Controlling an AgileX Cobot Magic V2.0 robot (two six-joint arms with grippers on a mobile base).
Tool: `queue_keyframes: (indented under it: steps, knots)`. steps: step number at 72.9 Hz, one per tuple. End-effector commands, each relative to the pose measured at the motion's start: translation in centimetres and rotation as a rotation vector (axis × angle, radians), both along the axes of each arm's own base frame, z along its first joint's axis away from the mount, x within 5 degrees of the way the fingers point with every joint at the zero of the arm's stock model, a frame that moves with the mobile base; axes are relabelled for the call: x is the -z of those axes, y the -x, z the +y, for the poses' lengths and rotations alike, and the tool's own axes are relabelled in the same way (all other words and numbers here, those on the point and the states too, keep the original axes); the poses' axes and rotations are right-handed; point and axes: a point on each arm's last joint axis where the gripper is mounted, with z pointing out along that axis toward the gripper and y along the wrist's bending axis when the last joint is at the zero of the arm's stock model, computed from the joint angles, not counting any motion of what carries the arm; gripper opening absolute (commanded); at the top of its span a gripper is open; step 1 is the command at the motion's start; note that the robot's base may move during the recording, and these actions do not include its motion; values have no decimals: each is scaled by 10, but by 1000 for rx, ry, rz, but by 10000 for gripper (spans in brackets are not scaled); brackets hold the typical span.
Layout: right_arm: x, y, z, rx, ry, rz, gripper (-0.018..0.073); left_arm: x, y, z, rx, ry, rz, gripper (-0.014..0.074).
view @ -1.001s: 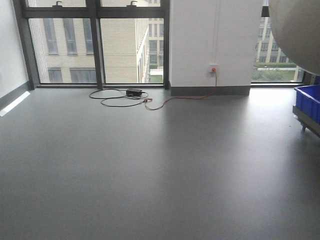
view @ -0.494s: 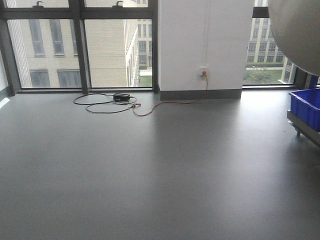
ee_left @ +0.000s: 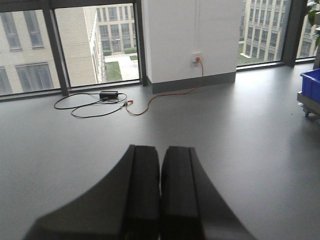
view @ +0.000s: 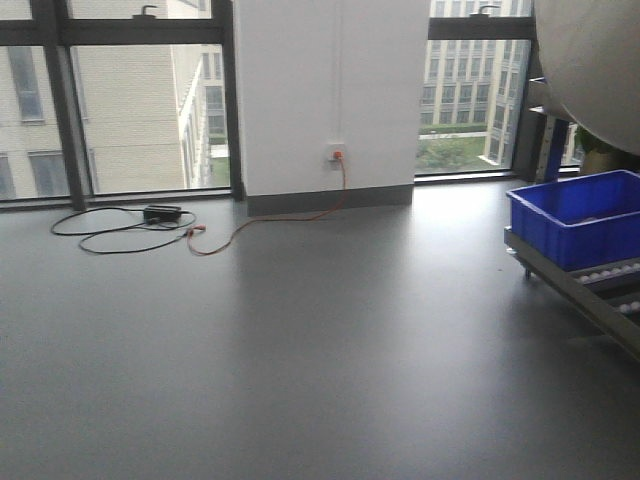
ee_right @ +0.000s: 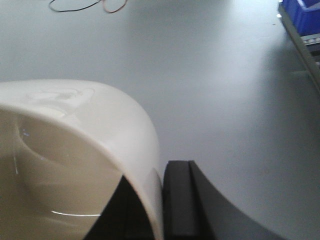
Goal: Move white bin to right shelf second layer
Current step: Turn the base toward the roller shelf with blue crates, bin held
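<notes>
A wide grey floor point(view: 300, 350) fills most of the front view, running back to tall dark-framed windows point(view: 130, 100) and a white pillar point(view: 330, 90). The white bin point(view: 595, 60) is off the floor, carried high at the upper right of the front view, where only its rounded cream underside shows. In the right wrist view, the right pincer point(ee_right: 156, 205) is clamped on the bin's wall just under the rim, one finger inside and one outside. A steel roller shelf point(view: 590, 285) stands at the right edge of the floor, ahead and to the right of the bin and well apart from it, so the right arm is the nearer one. The shelf's front lip runs diagonally away toward the windows, and which layer this is cannot be told. A blue crate point(view: 575, 215) sits on the far end of the shelf, with bare rollers nearer the camera. The left pincer point(ee_left: 160, 195) hangs over bare floor, fingers together and holding nothing. A looped black cable point(view: 110, 230) and a red cable point(view: 300, 215) lie near the pillar, the red one rising to a wall outlet point(view: 337, 153). No brand, label or writing is readable.
</notes>
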Motion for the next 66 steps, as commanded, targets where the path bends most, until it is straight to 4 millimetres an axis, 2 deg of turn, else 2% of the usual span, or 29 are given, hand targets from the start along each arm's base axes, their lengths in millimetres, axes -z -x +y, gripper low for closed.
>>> queue_keyframes:
  steps: [1, 66]
  knots:
    - [-19, -2, 0, 2, -20, -133, 55, 4, -1, 0, 6, 11, -64, 85]
    - [-19, -2, 0, 2, -20, -133, 55, 4, -1, 0, 6, 11, -64, 85]
